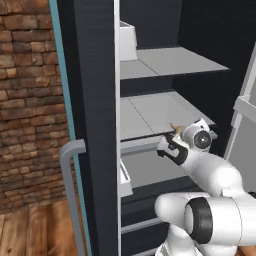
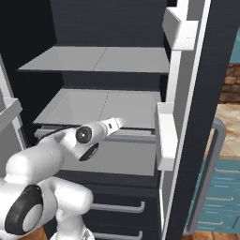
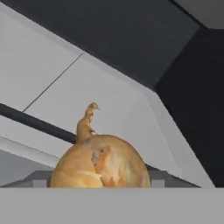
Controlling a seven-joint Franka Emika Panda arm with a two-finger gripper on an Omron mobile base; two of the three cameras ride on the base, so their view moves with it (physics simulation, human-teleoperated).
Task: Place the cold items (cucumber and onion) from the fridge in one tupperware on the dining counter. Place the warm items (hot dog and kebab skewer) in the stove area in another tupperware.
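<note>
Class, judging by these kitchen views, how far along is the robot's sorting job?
Early. Done: the fridge stands open. In hand: the gripper holds the onion at the front edge of a fridge shelf. Left: carrying it to a tupperware, then the hot dog and kebab skewer.

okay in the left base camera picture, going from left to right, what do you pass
Brick wall → silver fridge handle → open black fridge door → grey fridge shelves → hand holding the onion

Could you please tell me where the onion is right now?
The onion sits between the gripper's fingers, in front of the fridge's middle grey shelf.
</note>
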